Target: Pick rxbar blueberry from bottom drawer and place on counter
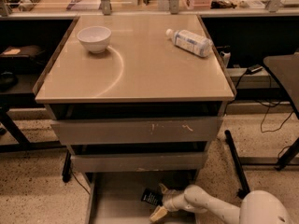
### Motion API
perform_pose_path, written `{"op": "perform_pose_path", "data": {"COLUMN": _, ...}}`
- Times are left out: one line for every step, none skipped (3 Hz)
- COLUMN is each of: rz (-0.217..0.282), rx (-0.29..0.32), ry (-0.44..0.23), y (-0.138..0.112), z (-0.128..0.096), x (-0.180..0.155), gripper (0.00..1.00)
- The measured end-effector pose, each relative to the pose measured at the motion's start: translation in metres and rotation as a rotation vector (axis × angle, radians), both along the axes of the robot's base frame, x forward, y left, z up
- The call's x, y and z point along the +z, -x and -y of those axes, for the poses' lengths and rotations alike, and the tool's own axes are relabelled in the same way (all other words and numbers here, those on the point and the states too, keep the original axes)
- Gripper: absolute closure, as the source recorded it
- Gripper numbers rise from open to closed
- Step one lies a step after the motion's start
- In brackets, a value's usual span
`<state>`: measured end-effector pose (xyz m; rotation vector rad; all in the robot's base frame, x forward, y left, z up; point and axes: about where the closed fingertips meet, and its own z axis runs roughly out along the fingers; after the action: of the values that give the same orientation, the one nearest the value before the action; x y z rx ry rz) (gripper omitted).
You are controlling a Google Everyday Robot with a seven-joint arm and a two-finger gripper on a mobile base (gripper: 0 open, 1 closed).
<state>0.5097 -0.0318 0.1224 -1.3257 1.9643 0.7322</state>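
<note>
1. The white arm (219, 210) reaches leftward from the lower right, low under the front edge of the desk (149, 69).
2. The gripper (160, 201) points left, below that edge, slightly right of its middle.
3. Its tan fingers (158, 213) are spread apart.

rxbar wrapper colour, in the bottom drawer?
The rxbar blueberry is dark navy-black with white lettering, camera view; the pincer hangs open beside it.

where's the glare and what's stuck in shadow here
Camera view: a curved glare arc runs across the glossy counter beside the white bowl; the gaps above the drawer fronts are deep shadow; the bottom drawer is dim, the dark rxbar blueberry low in contrast by the hand at the frame's lower edge.
</note>
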Motion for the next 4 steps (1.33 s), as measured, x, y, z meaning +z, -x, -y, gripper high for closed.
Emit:
{"op": "perform_pose_path", "data": {"rz": 0.001, "rx": -0.001, "ry": 0.001, "y": -0.0003, "z": 0.0000, "x": -0.0003, "gripper": 0.00}}
{"op": "perform_pose_path", "data": {"rz": 0.001, "rx": -0.001, "ry": 0.001, "y": -0.0003, "z": 0.0000, "x": -0.0003, "gripper": 0.19}}
{"op": "perform_pose_path", "data": {"rz": 0.001, "rx": -0.001, "ry": 0.001, "y": -0.0003, "z": -0.0001, "x": -0.0003, "gripper": 0.42}}
{"op": "perform_pose_path", "data": {"rz": 0.001, "rx": -0.001, "ry": 0.001, "y": -0.0003, "z": -0.0001, "x": -0.0003, "gripper": 0.66}}
